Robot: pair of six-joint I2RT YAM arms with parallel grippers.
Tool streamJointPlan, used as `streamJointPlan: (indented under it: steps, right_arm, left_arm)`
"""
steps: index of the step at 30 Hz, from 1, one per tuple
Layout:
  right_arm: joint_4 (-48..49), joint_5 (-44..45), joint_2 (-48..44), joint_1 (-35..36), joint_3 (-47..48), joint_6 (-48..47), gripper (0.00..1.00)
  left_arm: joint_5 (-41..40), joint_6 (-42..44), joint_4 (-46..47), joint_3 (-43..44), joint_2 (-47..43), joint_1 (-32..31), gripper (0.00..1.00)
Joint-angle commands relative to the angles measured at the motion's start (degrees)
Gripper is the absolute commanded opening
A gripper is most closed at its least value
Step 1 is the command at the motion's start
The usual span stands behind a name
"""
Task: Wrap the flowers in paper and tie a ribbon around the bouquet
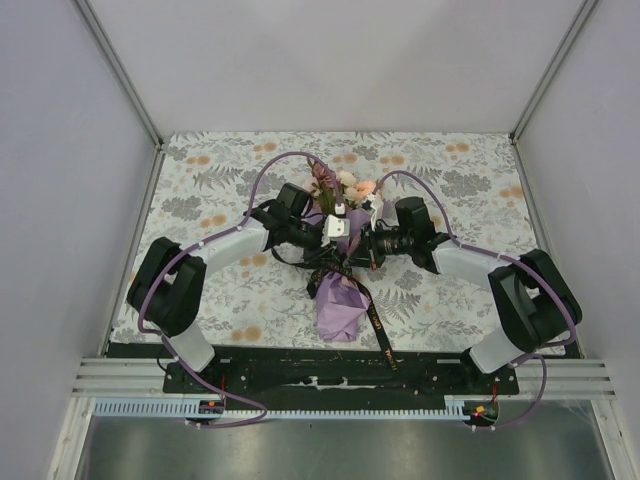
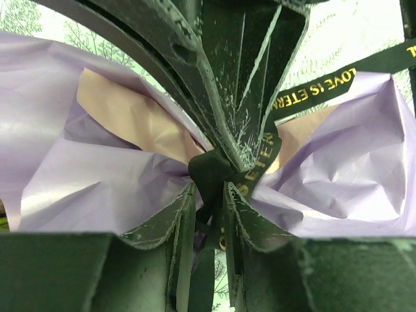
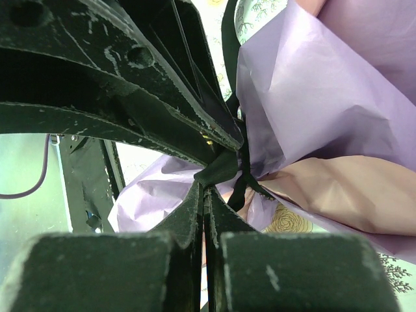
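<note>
Nearest the lens, the right pincer (image 3: 207,187) is clamped shut on the ribbon (image 2: 325,88) at its knot. The left pincer (image 2: 209,194) is slightly parted, the knot at its tips, apparently ungripped. Between them, mid-counter (image 1: 450,180), lies the bouquet (image 1: 338,300), blooms at the far end. The ribbon looks floppy and the lilac paper (image 2: 338,175) crushable, so grip the ribbon tails.

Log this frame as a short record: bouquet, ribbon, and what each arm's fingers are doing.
flowers: poking out of the wrap's far end
paper: lilac, pinched into a waist
ribbon: black with gold lettering, bunched at the waist, one tail trailing loose
left fingers: slightly apart, ribbon running between them
right fingers: shut on the ribbon at the waist
stage: wrapped, tying under way
</note>
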Motion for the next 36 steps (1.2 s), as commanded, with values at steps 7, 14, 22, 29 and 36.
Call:
streamJointPlan:
  steps: [7, 14, 22, 29, 36]
  right_arm:
    - [2.81, -1.08, -0.74, 0.0, 0.35, -0.77, 0.0]
    - [3.16, -0.82, -0.75, 0.0, 0.18, -0.77, 0.0]
    - [3.25, -0.73, -1.1, 0.0, 0.09, -1.21, 0.0]
    - [3.43, -0.2, -1.27, 0.0, -0.17, -1.39, 0.0]
    - [4.39, -0.9, -1.71, 0.0, -0.79, -1.12, 0.0]
  left_arm:
    - [2.78, -3.39, 4.22, 2.1, -0.82, 0.07, 0.31]
    - [3.39, 0.91, 0.8, 0.26, 0.85, 0.16, 0.31]
    - [2.6, 3.91, -2.2, -0.45, 1.56, 0.07, 0.32]
    - [5.06, 3.47, -3.6, 1.13, 1.99, 0.16, 0.38]
    - [4.81, 1.8, -2.55, 1.84, 3.22, 0.16, 0.45]
